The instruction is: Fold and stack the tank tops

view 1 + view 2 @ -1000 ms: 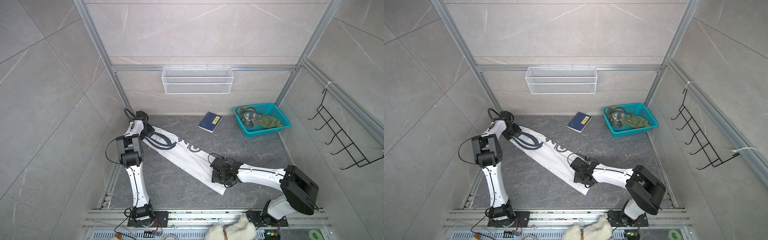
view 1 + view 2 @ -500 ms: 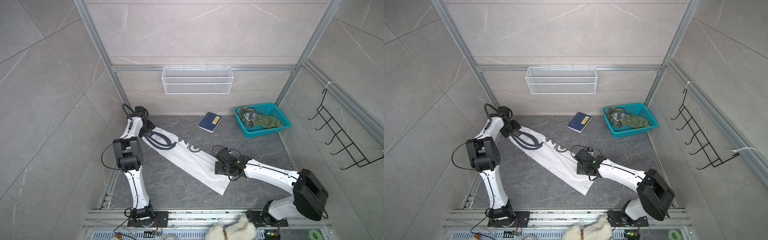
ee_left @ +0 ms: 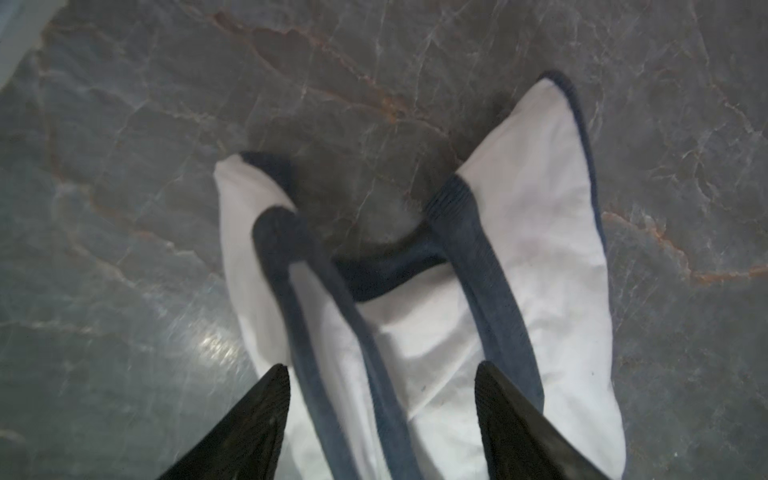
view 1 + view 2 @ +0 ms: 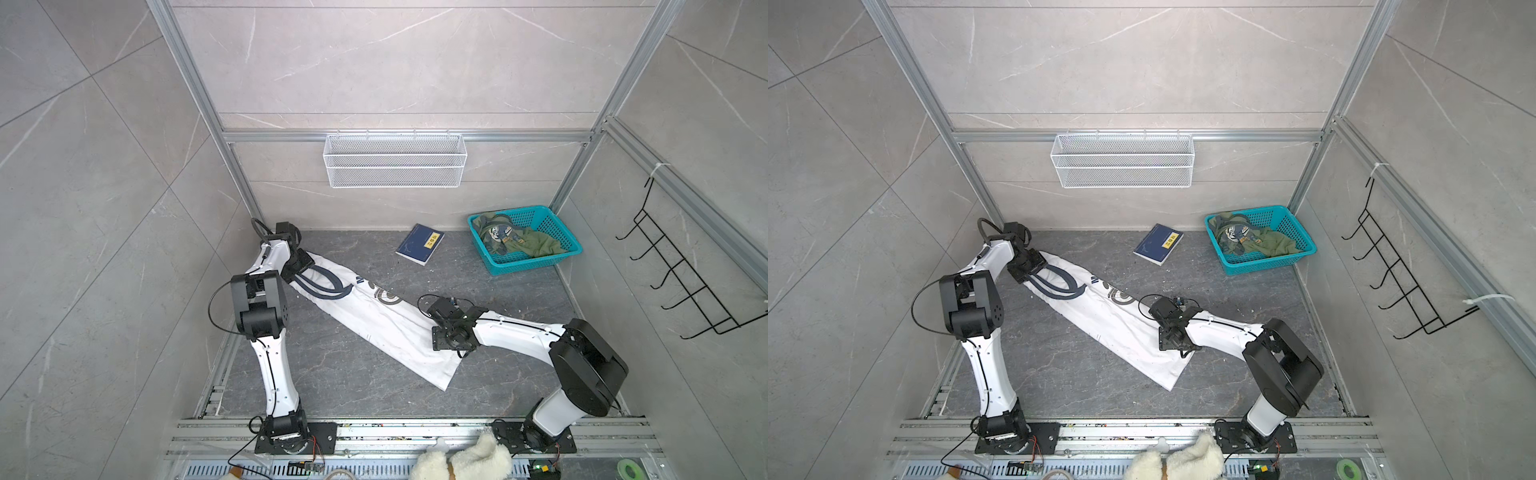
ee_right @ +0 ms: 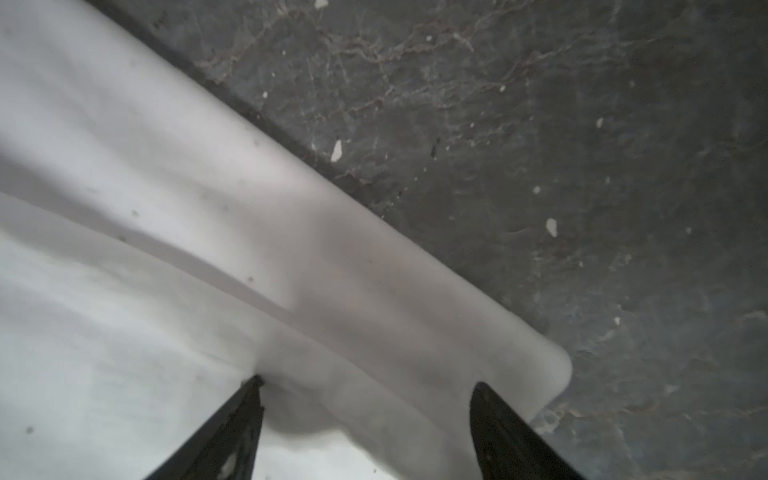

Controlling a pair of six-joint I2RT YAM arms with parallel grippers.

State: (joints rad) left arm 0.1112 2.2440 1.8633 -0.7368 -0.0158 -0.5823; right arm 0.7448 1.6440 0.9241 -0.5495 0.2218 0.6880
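Laid out long and narrow, slantwise on the dark marbled worktop (image 4: 332,374): the white tank top (image 4: 374,324). Left pincer (image 3: 380,370) spread astride its navy-trimmed straps at the far end; right pincer (image 5: 368,382) spread over the plain hem end. Crumpled in the teal basket (image 4: 532,267) at the back right: the olive green tank top (image 4: 536,245).
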